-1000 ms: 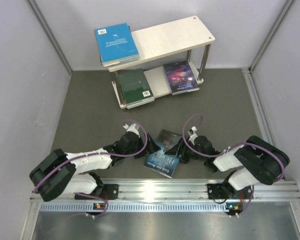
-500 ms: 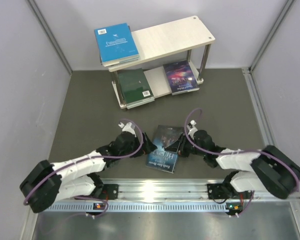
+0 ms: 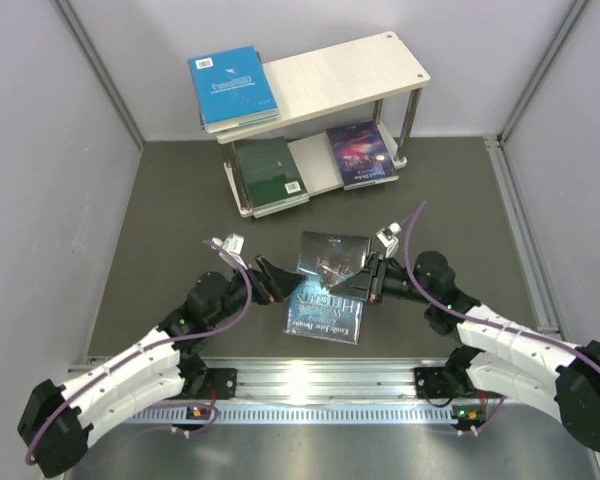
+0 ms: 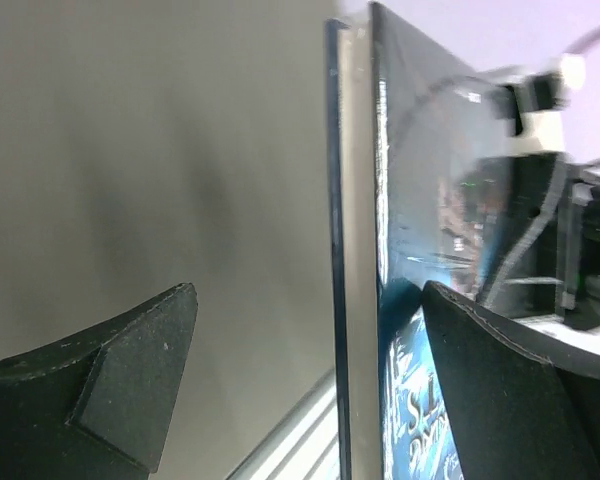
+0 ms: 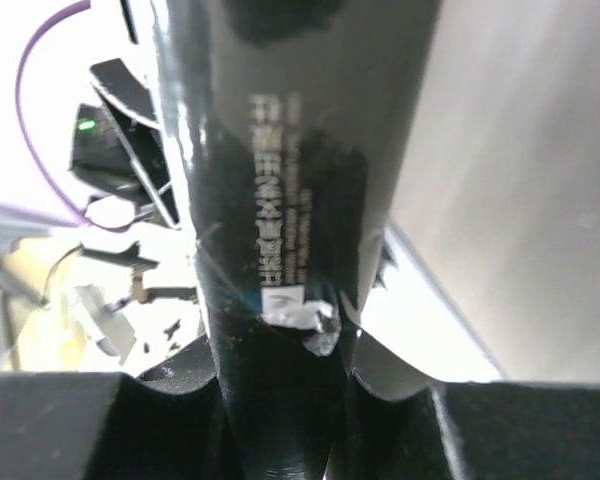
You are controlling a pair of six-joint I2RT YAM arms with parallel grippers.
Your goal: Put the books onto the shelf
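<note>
My right gripper (image 3: 372,281) is shut on the right edge of a dark blue starry book (image 3: 329,287), holding it up over the mat; its dark spine (image 5: 280,190) fills the right wrist view between the fingers of the right gripper (image 5: 285,420). My left gripper (image 3: 278,284) is open at the book's left edge. In the left wrist view the book's page edge (image 4: 357,260) stands between the fingers of the left gripper (image 4: 310,375), close to the right finger (image 4: 520,390). The shelf (image 3: 345,70) stands at the back, with a bright blue book (image 3: 230,85) on its top board and a dark green book (image 3: 268,172) and a starry book (image 3: 360,152) on the lower board.
A dark grey mat (image 3: 170,220) covers the table. Pale walls close in left, right and behind the shelf. A metal rail (image 3: 320,382) runs along the near edge by the arm bases.
The right gripper has shut on the starry book and raised it off the mat, nearly straight up. The left gripper has stayed wide open and followed along the book's left edge.
</note>
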